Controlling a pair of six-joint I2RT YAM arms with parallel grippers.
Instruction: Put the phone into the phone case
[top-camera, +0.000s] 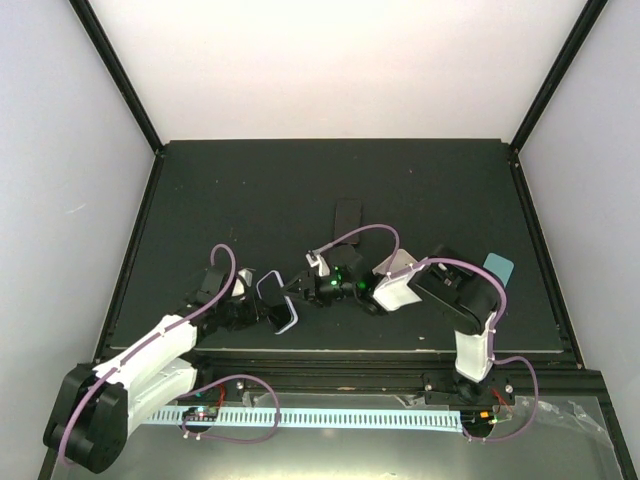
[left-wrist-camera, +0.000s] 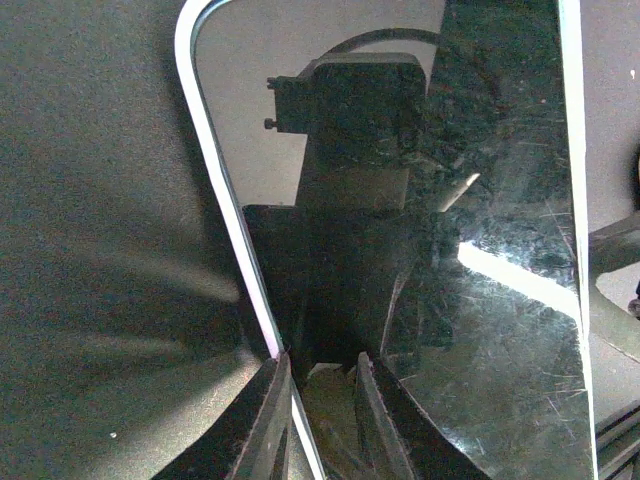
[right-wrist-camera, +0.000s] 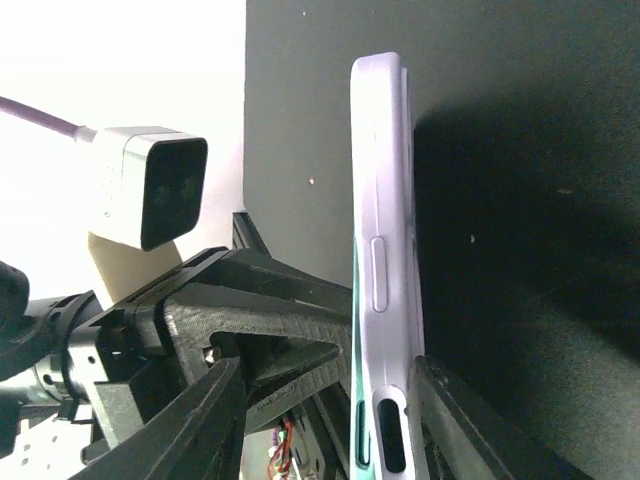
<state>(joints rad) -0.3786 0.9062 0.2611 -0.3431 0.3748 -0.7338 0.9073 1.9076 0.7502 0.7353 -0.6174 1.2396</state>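
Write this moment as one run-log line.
left hand: pressing against phone screen | right hand: open around lavender case

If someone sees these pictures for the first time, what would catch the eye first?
Most striking is the phone with a pale case around it, held between the two arms near the table's front edge, the left fingers pressing against its front. Its glossy screen mirrors the left wrist camera. Farther back, a flat black object lies alone on the dark table.
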